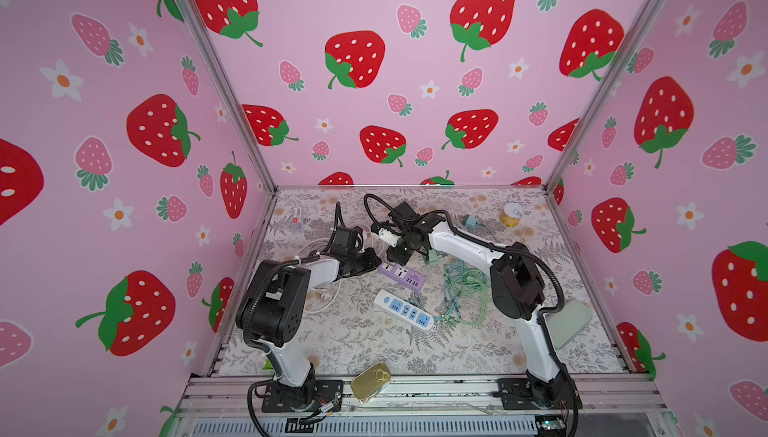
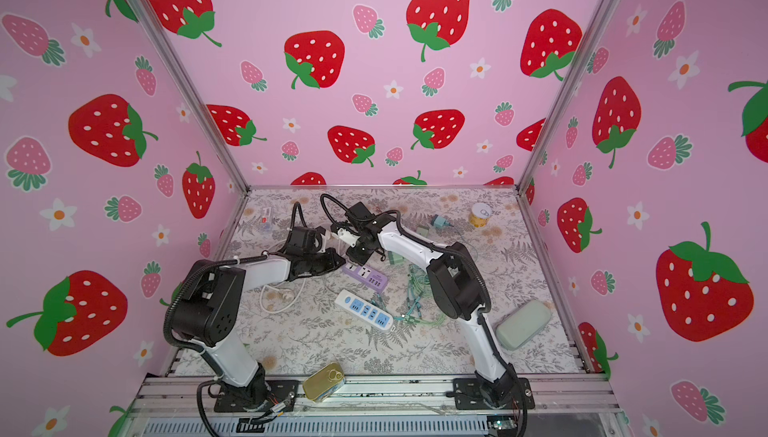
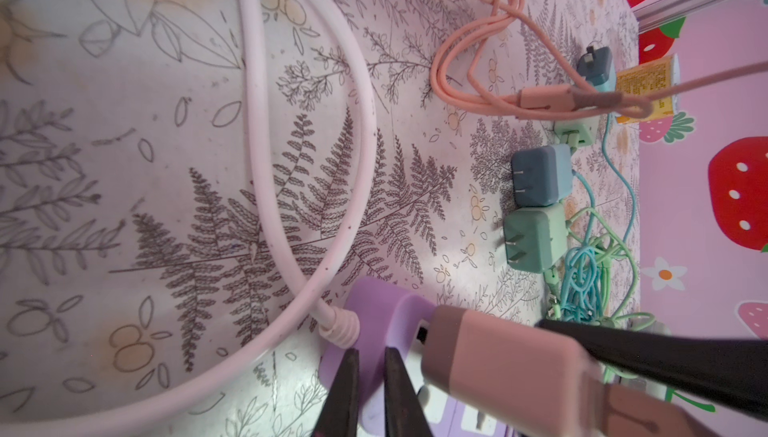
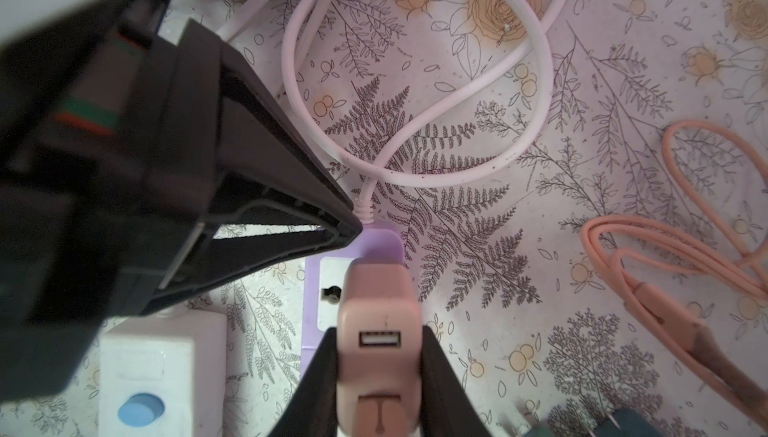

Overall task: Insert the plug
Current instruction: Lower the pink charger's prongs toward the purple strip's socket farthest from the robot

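Working the insertion step right now: clamping the plug (image 4: 376, 302) by its sides in the right gripper (image 4: 379, 341), jaws only partway apart, and holding it right above the purple strip (image 4: 357, 252), over the socket nearest the cord end. Parking the left gripper (image 3: 372, 356) on that same cord end, jaws slightly apart and holding nothing, probably bracing it. Not seeing the prongs, so not guessing at seated or not. Next up, most likely: lining the prongs up with the slots and pushing straight down without skidding the strip.

Counting: two strips (white strip (image 1: 405, 310) just beside the purple one), four loose chargers (image 3: 540, 175) near it, one plug in hand.
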### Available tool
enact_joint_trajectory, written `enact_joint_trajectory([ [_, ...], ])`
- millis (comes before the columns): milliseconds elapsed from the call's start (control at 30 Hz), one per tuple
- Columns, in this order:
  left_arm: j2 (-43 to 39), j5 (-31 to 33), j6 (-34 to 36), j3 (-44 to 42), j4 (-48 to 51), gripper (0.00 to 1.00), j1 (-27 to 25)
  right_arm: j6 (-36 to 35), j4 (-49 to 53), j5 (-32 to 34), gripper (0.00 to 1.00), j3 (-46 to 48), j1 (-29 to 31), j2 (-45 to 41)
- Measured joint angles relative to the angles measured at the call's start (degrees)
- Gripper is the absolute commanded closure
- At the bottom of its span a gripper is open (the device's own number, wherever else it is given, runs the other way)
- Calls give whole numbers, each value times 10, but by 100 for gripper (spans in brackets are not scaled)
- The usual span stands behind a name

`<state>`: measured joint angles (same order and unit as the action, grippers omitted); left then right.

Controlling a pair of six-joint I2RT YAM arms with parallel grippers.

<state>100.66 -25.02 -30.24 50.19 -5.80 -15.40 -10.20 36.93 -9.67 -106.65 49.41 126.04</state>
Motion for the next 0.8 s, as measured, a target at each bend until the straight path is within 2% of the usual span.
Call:
enact_joint_trajectory([
  [800,3,-14,-3,0,-5,86,5,3,-43,50,93,42,16,-15],
])
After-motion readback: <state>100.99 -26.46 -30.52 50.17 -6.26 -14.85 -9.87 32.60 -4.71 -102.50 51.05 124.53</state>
